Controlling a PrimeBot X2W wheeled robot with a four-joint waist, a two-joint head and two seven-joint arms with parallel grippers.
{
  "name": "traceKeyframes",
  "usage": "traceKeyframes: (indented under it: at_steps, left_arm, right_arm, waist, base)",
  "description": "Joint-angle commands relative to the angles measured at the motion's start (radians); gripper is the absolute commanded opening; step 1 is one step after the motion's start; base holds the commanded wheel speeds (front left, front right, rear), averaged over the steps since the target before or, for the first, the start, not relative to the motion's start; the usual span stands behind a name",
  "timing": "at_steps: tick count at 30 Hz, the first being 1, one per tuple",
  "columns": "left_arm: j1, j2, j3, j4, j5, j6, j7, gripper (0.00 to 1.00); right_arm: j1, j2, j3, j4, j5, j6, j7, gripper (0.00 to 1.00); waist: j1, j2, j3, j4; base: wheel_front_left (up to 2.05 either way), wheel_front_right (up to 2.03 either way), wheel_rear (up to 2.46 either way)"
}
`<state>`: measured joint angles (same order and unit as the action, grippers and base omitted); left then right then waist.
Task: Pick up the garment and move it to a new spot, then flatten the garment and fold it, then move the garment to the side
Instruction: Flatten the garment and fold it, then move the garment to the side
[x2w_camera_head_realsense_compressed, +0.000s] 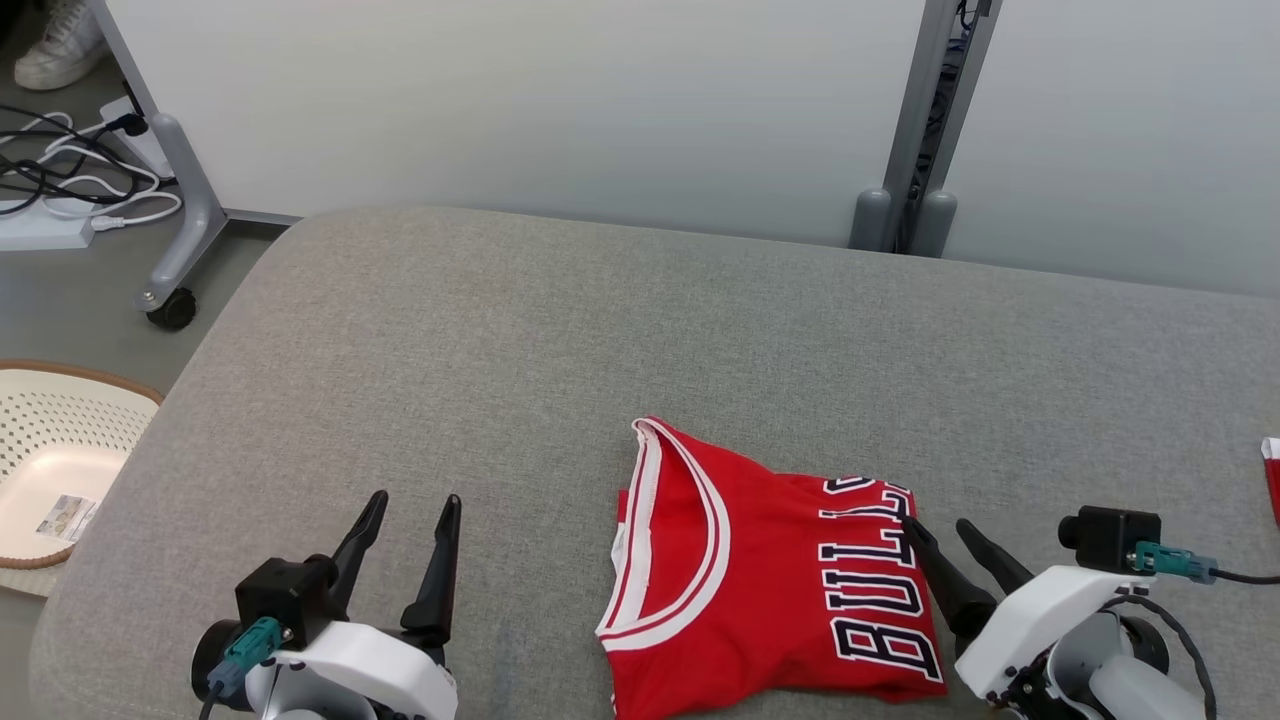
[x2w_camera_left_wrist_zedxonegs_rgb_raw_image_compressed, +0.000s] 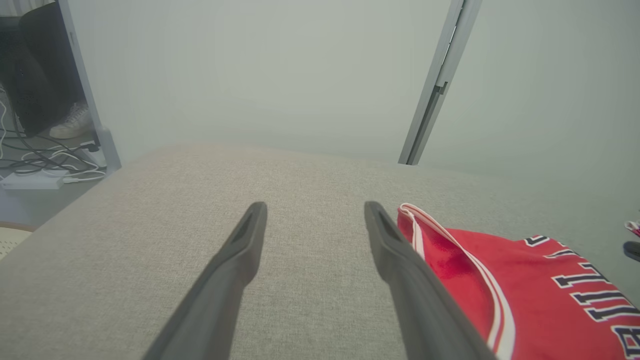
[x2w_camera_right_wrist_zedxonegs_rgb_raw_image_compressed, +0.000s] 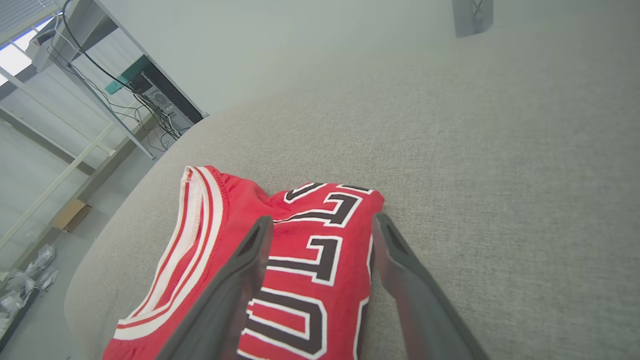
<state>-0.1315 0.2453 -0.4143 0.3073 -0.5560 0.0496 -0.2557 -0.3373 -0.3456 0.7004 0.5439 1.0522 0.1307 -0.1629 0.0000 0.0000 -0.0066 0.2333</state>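
The garment (x2w_camera_head_realsense_compressed: 760, 570) is a red jersey with white trim and dark lettering, lying folded on the grey cushioned surface (x2w_camera_head_realsense_compressed: 600, 320) near its front edge. My right gripper (x2w_camera_head_realsense_compressed: 935, 524) stands open at the jersey's right edge, holding nothing. In the right wrist view the right gripper (x2w_camera_right_wrist_zedxonegs_rgb_raw_image_compressed: 322, 220) straddles that edge of the garment (x2w_camera_right_wrist_zedxonegs_rgb_raw_image_compressed: 220, 240), one finger over the lettering and the other over bare cushion. My left gripper (x2w_camera_head_realsense_compressed: 417, 498) is open and empty, left of the jersey. In the left wrist view the left gripper (x2w_camera_left_wrist_zedxonegs_rgb_raw_image_compressed: 315, 206) points across bare cushion, with the garment (x2w_camera_left_wrist_zedxonegs_rgb_raw_image_compressed: 525, 290) beside its right finger.
A white perforated basket (x2w_camera_head_realsense_compressed: 60, 440) sits on the floor to the left. Cables (x2w_camera_head_realsense_compressed: 60, 170) and a wheeled frame leg (x2w_camera_head_realsense_compressed: 185, 220) lie behind it, with a shoe (x2w_camera_head_realsense_compressed: 55, 45) at the top left. A pale partition with a grey post (x2w_camera_head_realsense_compressed: 920, 120) backs the cushion. A red item (x2w_camera_head_realsense_compressed: 1272, 480) shows at the right edge.
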Motion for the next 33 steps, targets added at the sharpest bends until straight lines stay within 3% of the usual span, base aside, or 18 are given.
traceKeyframes:
  at_steps: [1, 17, 25, 26, 27, 28, 29, 33]
  left_arm:
    - [-0.01, 0.008, -0.001, -0.001, -0.001, -0.004, 0.0, 1.0]
    - [-0.035, 0.011, -0.012, 0.008, -0.005, -0.003, 0.002, 1.0]
    - [-0.043, 0.012, -0.014, 0.012, -0.007, -0.002, 0.0, 1.0]
    - [-0.043, 0.012, -0.014, 0.013, -0.008, -0.001, 0.0, 1.0]
    - [-0.042, 0.012, -0.013, 0.013, -0.008, 0.0, -0.001, 1.0]
    - [-0.042, 0.013, -0.013, 0.012, -0.007, 0.002, -0.001, 1.0]
    - [-0.042, 0.013, -0.012, 0.012, -0.008, 0.002, -0.001, 1.0]
    - [-0.042, 0.013, -0.011, 0.012, -0.01, 0.003, -0.002, 1.0]
  right_arm:
    - [0.006, 0.005, -0.012, 0.015, 0.008, 0.0, 0.008, 1.0]
    - [-0.037, 0.071, -0.056, 0.192, 0.102, 0.0, 0.116, 1.0]
    - [-0.023, 0.089, -0.044, 0.215, 0.167, 0.0, 0.164, 1.0]
    - [-0.023, 0.089, -0.041, 0.215, 0.168, 0.0, 0.165, 0.9]
    - [-0.022, 0.09, -0.038, 0.216, 0.172, 0.0, 0.165, 0.46]
    - [-0.023, 0.089, -0.036, 0.213, 0.175, 0.0, 0.164, 0.26]
    - [-0.025, 0.087, -0.034, 0.209, 0.174, 0.0, 0.159, 0.0]
    - [-0.032, 0.069, -0.026, 0.187, 0.172, 0.0, 0.124, 0.0]
  waist:
    - [0.0, 0.0, 0.003, 0.003]
    - [0.0, 0.0, 0.044, 0.05]
    - [0.0, 0.0, 0.049, 0.061]
    - [0.0, 0.0, 0.05, 0.062]
    - [0.0, 0.0, 0.05, 0.062]
    - [0.0, 0.0, 0.05, 0.062]
    - [0.0, 0.0, 0.05, 0.061]
    - [0.0, 0.0, 0.05, 0.056]
  base:
    - [0.0, 0.0, 0.0]
    - [0.0, 0.0, 0.0]
    - [0.0, 0.0, 0.0]
    - [0.0, 0.0, 0.0]
    - [0.0, 0.0, 0.0]
    - [0.0, 0.0, 0.0]
    - [0.0, 0.0, 0.0]
    - [0.0, 0.0, 0.0]
